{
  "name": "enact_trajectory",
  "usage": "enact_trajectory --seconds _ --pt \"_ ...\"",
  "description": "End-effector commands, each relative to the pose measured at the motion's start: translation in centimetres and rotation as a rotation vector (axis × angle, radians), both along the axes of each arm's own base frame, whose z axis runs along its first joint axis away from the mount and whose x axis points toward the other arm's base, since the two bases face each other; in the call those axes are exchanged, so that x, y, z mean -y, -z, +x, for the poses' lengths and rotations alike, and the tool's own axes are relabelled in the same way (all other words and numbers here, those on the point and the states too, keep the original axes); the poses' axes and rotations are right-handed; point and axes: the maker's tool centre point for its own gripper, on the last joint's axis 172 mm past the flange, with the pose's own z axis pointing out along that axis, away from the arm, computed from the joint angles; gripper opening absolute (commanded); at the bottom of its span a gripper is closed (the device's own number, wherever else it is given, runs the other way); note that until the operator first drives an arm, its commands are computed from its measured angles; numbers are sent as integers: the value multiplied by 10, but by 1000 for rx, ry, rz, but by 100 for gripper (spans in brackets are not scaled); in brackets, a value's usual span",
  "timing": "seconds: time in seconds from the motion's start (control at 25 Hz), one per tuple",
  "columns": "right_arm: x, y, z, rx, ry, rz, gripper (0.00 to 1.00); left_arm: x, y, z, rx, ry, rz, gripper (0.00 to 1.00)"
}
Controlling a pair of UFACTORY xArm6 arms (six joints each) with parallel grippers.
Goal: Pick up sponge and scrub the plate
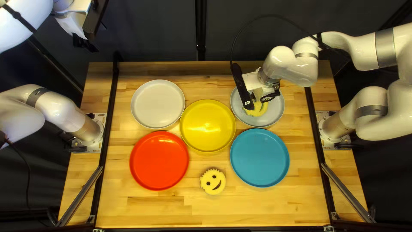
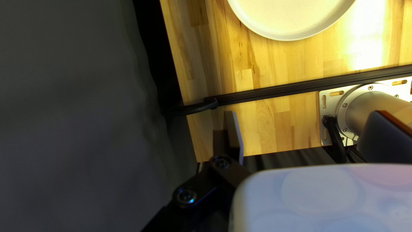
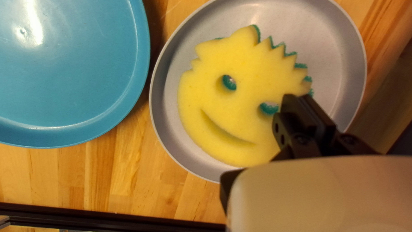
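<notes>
The right tool (image 1: 259, 99) is clenched on the yellow sponge (image 3: 231, 107) near one eye hole, at the gray plate (image 3: 339, 56). The sponge is nearly round, its cut-out face upward, spikes pointing away from the blue plate (image 3: 73, 86). The left tool (image 1: 85, 43), raised beyond the surface (image 1: 171, 210), is released, fingers wide apart.

One round plate (image 1: 157, 104) is off-white, one (image 1: 162, 160) bright red, one (image 1: 207, 125) sunny yellow, one (image 1: 259, 157) strong blue, and the last (image 3: 339, 56) pale grey. The sponge (image 3: 240, 103) on the grey one is yellow with a smiling face (teal-green shows through its eyes and along its spikes). The other sponge (image 1: 213, 181) is yellow too, its smile and eyes dark. The tabletop (image 1: 159, 210) is honey-coloured wood, streaked with darker brown grain (like floorboards), and the curtain (image 1: 154, 30) is dark grey.
</notes>
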Motion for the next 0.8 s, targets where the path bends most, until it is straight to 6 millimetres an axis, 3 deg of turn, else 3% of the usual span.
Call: enact_trajectory --seconds 0.04,0.48,0.8 --pt "0 0 0 0 0 0 0 0 0 0 0 0 0 100" --pt "-10 1 -1 -1 0 -10 0 0 0 0 0 0 0 100" --pt "-74 11 13 -11 -42 -34 0 0 0 0 0 0 0 100"
